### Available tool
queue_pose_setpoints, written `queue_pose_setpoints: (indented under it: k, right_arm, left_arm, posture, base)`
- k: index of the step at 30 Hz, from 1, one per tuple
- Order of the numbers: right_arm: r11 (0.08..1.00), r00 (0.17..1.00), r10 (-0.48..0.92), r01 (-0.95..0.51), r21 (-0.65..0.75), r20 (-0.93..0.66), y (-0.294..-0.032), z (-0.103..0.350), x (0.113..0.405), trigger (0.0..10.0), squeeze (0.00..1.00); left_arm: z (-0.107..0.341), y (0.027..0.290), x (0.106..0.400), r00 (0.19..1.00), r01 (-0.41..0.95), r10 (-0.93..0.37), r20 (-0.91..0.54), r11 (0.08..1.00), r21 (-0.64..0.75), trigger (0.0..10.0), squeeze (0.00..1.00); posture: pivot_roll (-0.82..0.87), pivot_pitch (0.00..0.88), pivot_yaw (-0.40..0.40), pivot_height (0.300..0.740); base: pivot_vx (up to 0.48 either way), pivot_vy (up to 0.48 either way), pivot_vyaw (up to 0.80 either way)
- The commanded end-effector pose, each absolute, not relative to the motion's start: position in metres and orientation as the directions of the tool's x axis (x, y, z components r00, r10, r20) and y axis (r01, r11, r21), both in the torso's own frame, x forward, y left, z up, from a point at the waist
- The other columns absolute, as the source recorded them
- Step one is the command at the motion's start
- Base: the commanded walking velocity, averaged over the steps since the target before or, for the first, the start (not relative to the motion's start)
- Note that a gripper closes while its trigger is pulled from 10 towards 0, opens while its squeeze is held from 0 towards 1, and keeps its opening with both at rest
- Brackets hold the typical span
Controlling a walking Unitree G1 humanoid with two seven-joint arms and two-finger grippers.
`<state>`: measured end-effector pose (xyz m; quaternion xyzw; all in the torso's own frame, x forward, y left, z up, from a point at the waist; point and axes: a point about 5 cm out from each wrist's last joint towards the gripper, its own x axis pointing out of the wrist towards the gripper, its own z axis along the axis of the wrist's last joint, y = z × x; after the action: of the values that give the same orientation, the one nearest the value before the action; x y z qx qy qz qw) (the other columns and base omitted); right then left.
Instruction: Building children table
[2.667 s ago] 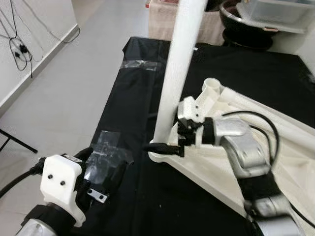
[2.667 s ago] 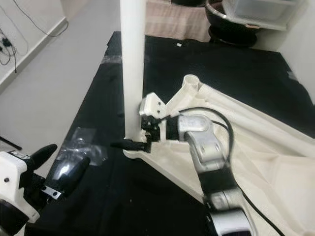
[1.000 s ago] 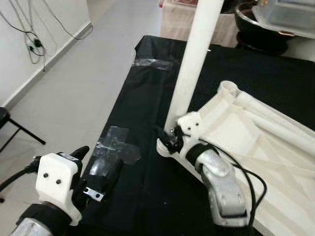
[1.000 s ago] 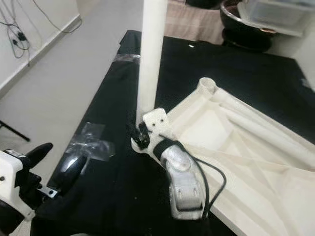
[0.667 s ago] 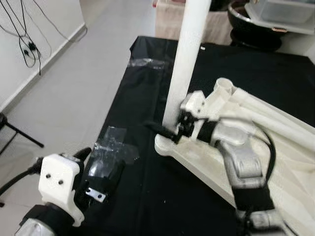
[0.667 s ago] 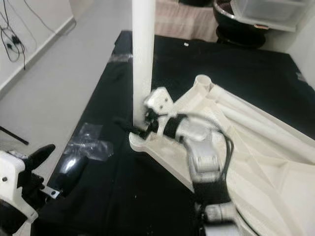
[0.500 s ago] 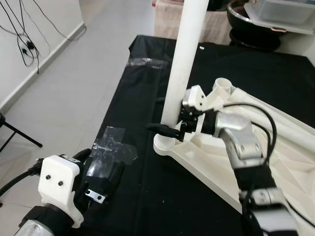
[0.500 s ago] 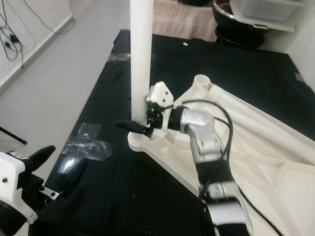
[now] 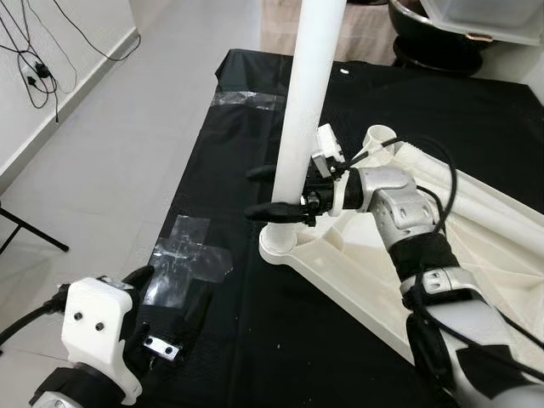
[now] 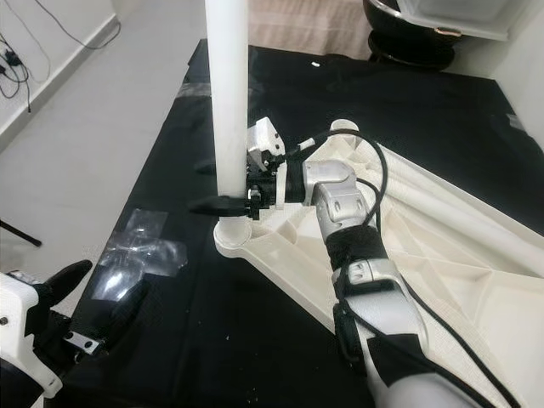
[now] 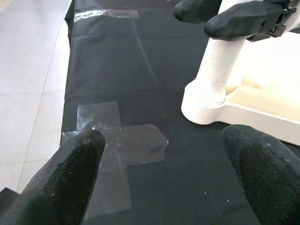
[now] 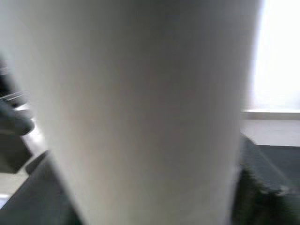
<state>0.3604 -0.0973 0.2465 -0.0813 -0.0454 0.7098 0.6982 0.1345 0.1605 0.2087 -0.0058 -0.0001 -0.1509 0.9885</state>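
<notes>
Right pincer (image 9: 274,190) clamps the white table leg (image 9: 299,127) just above its corner socket (image 9: 280,245) on the upturned tabletop (image 9: 476,255), which lies on a black mat (image 9: 229,170). Left pincer (image 11: 164,159) is spread wide, holding nothing, hovering near the tape patch (image 9: 189,259). Risk, imo: leg not seated, so letting go could tip it; a side push could slide the top.

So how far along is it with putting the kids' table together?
Early on. Done: the white tabletop lies upside down on the black sheet, and one white leg stands upright in its corner socket. In hand: the right claw has its fingers around that leg, low down. The left claw hangs open, idle. Left: another corner socket stands open, so at least one more leg remains.
</notes>
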Motion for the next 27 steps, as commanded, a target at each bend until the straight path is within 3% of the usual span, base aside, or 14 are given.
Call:
queue_pose_setpoints:
  k: [1, 6, 8, 9, 11, 12, 14, 15, 16, 17, 18, 19, 20, 27]
  right_arm:
    - [-0.037, -0.028, 0.998, -0.984, -0.174, -0.054, -0.093, 0.245, 0.36, 0.0, 0.0]
    - [-0.037, -0.028, 0.998, -0.984, -0.174, -0.054, -0.093, 0.245, 0.36, 0.0, 0.0]
    - [0.079, 0.081, 0.997, -0.979, -0.189, -0.002, -0.101, 0.237, 0.362, 0.0, 0.0]
    - [0.079, 0.081, 0.997, -0.979, -0.189, -0.002, -0.101, 0.237, 0.362, 0.0, 0.0]
    - [0.192, 0.189, 0.981, -0.958, -0.215, 0.033, -0.109, 0.232, 0.361, 0.0, 0.0]
    - [0.192, 0.189, 0.981, -0.958, -0.215, 0.033, -0.109, 0.232, 0.361, 0.0, 0.0]
    - [0.344, 0.336, 0.939, -0.924, -0.167, 0.074, -0.111, 0.222, 0.349, 0.0, 0.0]
    - [0.344, 0.336, 0.939, -0.924, -0.167, 0.074, -0.111, 0.222, 0.349, 0.0, 0.0]
    - [0.518, 0.513, 0.855, -0.847, -0.121, 0.067, -0.105, 0.21, 0.342, 0.0, 0.0]
    - [0.746, 0.749, 0.662, -0.658, -0.105, 0.01, -0.101, 0.192, 0.324, 0.0, 0.0]
    - [0.746, 0.749, 0.662, -0.658, -0.105, 0.01, -0.101, 0.192, 0.324, 0.0, 0.0]
    - [0.857, 0.862, 0.507, -0.506, -0.095, -0.016, -0.101, 0.182, 0.306, 0.0, 0.0]
    - [0.902, 0.906, 0.422, -0.423, -0.089, -0.027, -0.097, 0.178, 0.288, 0.0, 0.0]
    - [0.865, 0.868, 0.496, -0.497, -0.07, -0.026, -0.076, 0.175, 0.286, 0.0, 0.0]
  left_arm:
    - [0.206, 0.16, 0.133, 0.952, 0.307, -0.307, -0.015, 0.952, -0.004, 10.0, 0.0]
    - [0.206, 0.16, 0.133, 0.952, 0.307, -0.307, -0.015, 0.952, -0.004, 10.0, 0.0]
    - [0.206, 0.16, 0.132, 0.953, 0.302, -0.302, -0.016, 0.953, -0.004, 10.0, 0.0]
    - [0.206, 0.16, 0.132, 0.953, 0.302, -0.302, -0.016, 0.953, -0.004, 10.0, 0.0]
    - [0.206, 0.16, 0.133, 0.954, 0.298, -0.298, -0.014, 0.955, -0.002, 10.0, 0.0]
    - [0.206, 0.16, 0.133, 0.954, 0.298, -0.298, -0.014, 0.955, -0.002, 10.0, 0.0]
    - [0.206, 0.16, 0.134, 0.955, 0.295, -0.295, -0.011, 0.955, 0.001, 10.0, 0.0]
    - [0.206, 0.16, 0.134, 0.955, 0.295, -0.295, -0.011, 0.955, 0.001, 10.0, 0.0]
    - [0.207, 0.161, 0.135, 0.956, 0.294, -0.294, -0.008, 0.956, 0.003, 10.0, 0.0]
    - [0.208, 0.161, 0.136, 0.956, 0.295, -0.295, -0.003, 0.956, 0.004, 10.0, 0.0]
    - [0.208, 0.161, 0.136, 0.956, 0.295, -0.295, -0.003, 0.956, 0.004, 10.0, 0.0]
    - [0.209, 0.161, 0.138, 0.955, 0.297, -0.297, 0.001, 0.955, 0.005, 10.0, 0.0]
    - [0.21, 0.16, 0.139, 0.953, 0.302, -0.302, 0.005, 0.953, 0.005, 10.0, 0.0]
    - [0.212, 0.158, 0.142, 0.951, 0.308, -0.308, 0.017, 0.951, 0.006, 10.0, 0.0]
  posture:
    - [0.28, 0.263, -0.107, 0.74]
    - [0.28, 0.263, -0.107, 0.74]
    - [0.26, 0.24, -0.114, 0.74]
    - [0.26, 0.24, -0.114, 0.74]
    - [0.25, 0.233, -0.119, 0.74]
    - [0.25, 0.233, -0.119, 0.74]
    - [0.24, 0.222, -0.123, 0.74]
    - [0.24, 0.222, -0.123, 0.74]
    - [0.23, 0.215, -0.123, 0.74]
    - [0.21, 0.207, -0.111, 0.74]
    - [0.21, 0.207, -0.111, 0.74]
    - [0.21, 0.2, -0.107, 0.74]
    - [0.2, 0.193, -0.106, 0.74]
    - [0.19, 0.167, -0.103, 0.74]
  base:
    - [0.0, 0.0, 0.0]
    - [0.0, 0.0, 0.0]
    - [0.0, 0.0, 0.0]
    - [0.0, 0.0, 0.0]
    - [0.0, 0.0, 0.0]
    - [0.0, 0.0, 0.0]
    - [0.0, 0.0, 0.0]
    - [0.0, 0.0, 0.0]
    - [0.0, 0.0, 0.0]
    - [0.0, 0.0, 0.0]
    - [0.0, 0.0, 0.0]
    - [0.0, 0.0, 0.0]
    - [0.0, 0.0, 0.0]
    - [0.0, 0.0, 0.0]
